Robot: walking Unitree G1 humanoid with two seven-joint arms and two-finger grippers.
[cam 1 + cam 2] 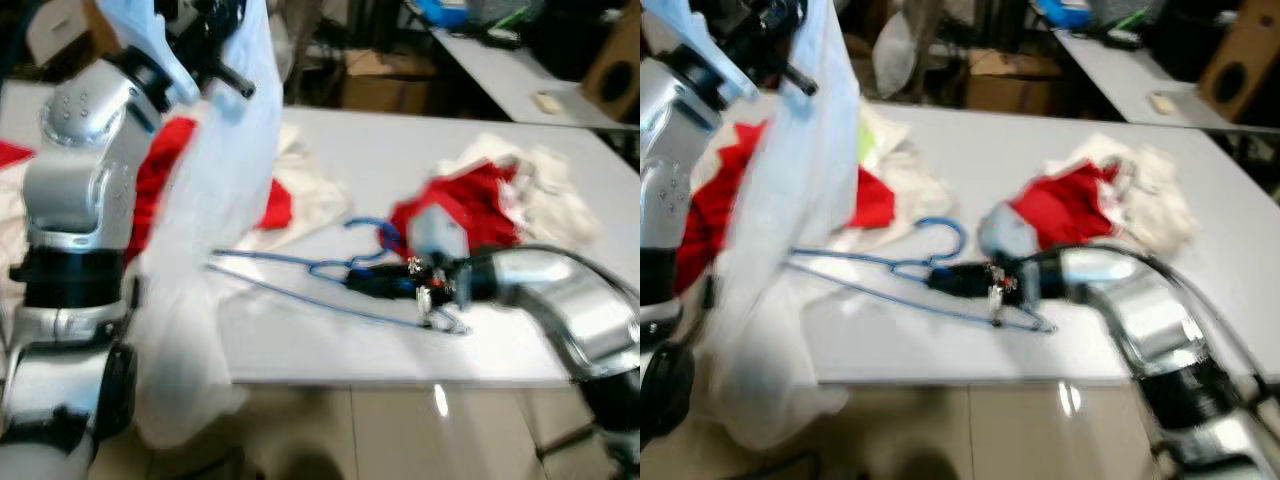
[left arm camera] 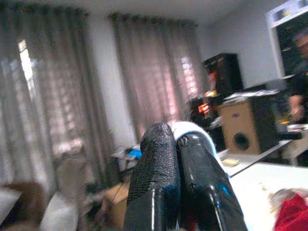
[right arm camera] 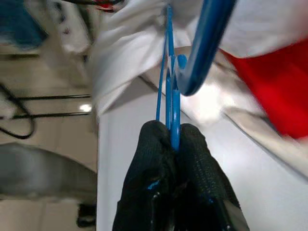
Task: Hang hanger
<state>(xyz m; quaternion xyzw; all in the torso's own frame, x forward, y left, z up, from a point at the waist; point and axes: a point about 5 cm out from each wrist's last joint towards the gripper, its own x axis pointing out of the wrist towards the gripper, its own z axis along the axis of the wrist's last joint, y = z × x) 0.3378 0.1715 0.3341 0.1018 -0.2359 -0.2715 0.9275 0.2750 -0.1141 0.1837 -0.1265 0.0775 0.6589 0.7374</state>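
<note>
A wide white desk [image 1: 400, 150] stands on a glossy beige tiled floor [image 1: 400, 430] that catches bright glints of light. Beyond it sit a second white desk [image 1: 500, 75], brown cardboard boxes [image 1: 385, 85] and a wooden speaker cabinet [image 2: 240, 132]. Daylight glows through long grey-pink curtains [image 2: 154, 77] against a pale wall [image 2: 113, 86].

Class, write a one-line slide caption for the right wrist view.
Right end effector pinches the blue hanger over the white table.

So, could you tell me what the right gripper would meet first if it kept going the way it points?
Probably the white garment held up by the left gripper; the right gripper, shut on the blue hanger, points toward it.
</note>
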